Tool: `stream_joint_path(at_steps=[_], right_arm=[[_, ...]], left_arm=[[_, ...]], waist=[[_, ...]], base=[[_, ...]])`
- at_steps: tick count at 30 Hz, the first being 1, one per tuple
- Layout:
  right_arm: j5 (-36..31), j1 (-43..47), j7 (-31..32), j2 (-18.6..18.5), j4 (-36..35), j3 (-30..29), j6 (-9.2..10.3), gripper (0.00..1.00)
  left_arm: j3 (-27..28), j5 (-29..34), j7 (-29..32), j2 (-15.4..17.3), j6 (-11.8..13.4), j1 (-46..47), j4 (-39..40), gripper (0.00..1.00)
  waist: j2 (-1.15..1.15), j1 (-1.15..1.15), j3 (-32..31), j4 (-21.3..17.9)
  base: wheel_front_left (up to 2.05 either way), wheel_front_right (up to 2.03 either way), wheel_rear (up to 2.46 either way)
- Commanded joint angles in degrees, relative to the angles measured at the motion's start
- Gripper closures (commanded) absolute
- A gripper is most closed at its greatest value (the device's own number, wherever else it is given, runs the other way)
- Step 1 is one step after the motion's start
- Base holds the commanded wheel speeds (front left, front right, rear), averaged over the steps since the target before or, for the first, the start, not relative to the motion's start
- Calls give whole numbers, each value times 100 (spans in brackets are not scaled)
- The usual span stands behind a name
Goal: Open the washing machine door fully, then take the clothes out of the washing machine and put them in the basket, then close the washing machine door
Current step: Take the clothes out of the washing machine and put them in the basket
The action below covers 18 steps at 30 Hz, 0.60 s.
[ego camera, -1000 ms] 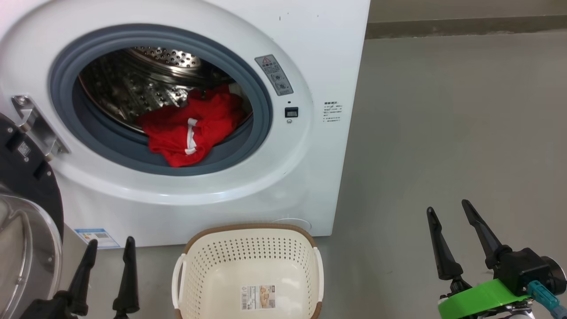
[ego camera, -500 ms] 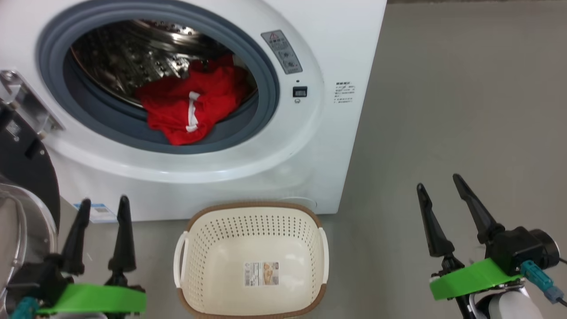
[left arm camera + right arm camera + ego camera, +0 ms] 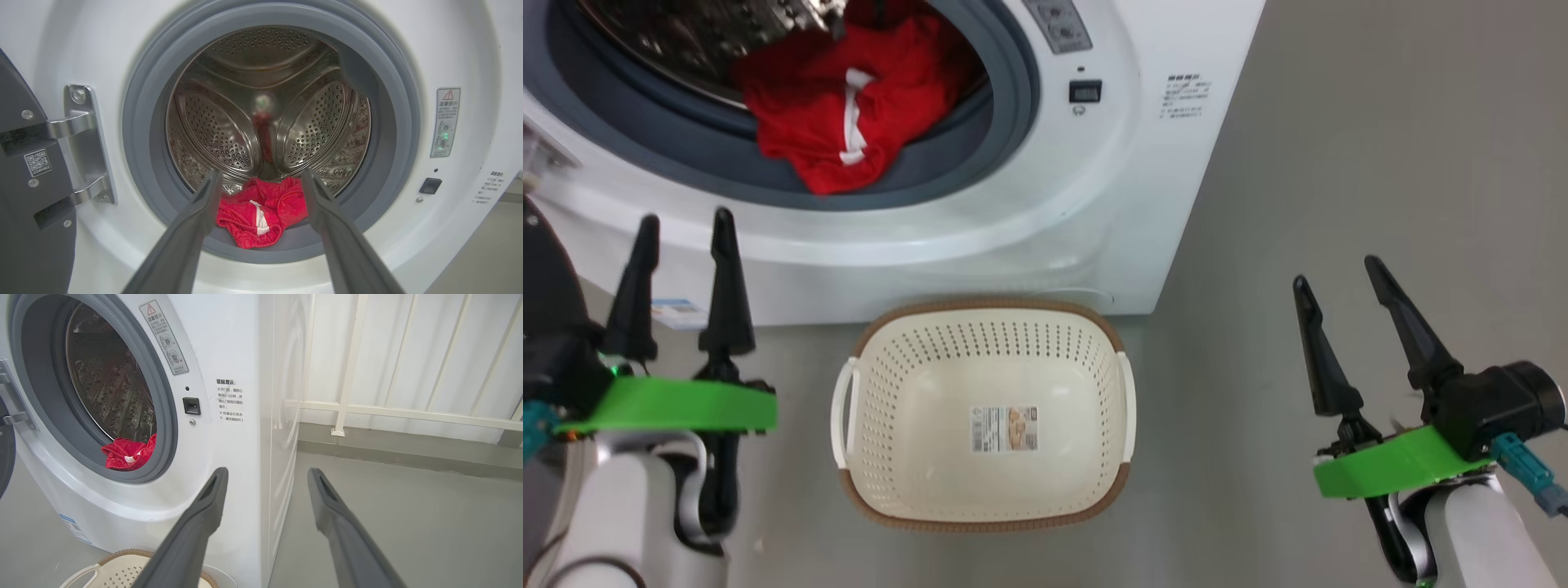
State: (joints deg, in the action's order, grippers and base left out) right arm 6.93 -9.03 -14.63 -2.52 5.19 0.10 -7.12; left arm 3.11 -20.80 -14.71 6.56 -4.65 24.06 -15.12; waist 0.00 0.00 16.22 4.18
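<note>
Over the last second the head camera had tipped downward, and the left end effector (image 3: 685, 219) had moved level past the small blue label (image 3: 674, 312) toward the open mouth of the washing machine (image 3: 1111, 204). Its two dark fingers were spread apart and held nothing. In the left wrist view the left end effector (image 3: 261, 173) pointed straight into the steel drum (image 3: 261, 102), with the red clothes (image 3: 257, 216) lying just beyond and between its fingertips, on the lower lip of the grey gasket (image 3: 143, 143). The washing machine door (image 3: 24, 204) hung swung open to the left of that end effector, on its metal hinge (image 3: 81, 143).

The right end effector (image 3: 1335, 273) was also spread and empty, over the grey floor (image 3: 1339, 122), well to the right of the machine. The cream basket (image 3: 980, 306) sat on the floor between the two end effectors, touching or nearly touching the machine's front, with only a sticker inside.
</note>
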Motion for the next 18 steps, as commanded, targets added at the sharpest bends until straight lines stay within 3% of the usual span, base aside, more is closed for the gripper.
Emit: stream_joint_path(at_steps=[1, 18], right_arm=[[-60, -247, -37, -36, -179, 146, -36, 0], [-142, -856, -37, -36, -226, 358, -36, 0]], left_arm=[[208, -53, -14, 231, -21, 353, -40, 0], [-32, -153, 205, 619, -136, 2291, -1414, 0]], waist=[[0, 0, 431, -23], [0, 0, 1435, -109]], base=[[0, 0, 0], [0, 0, 0]])
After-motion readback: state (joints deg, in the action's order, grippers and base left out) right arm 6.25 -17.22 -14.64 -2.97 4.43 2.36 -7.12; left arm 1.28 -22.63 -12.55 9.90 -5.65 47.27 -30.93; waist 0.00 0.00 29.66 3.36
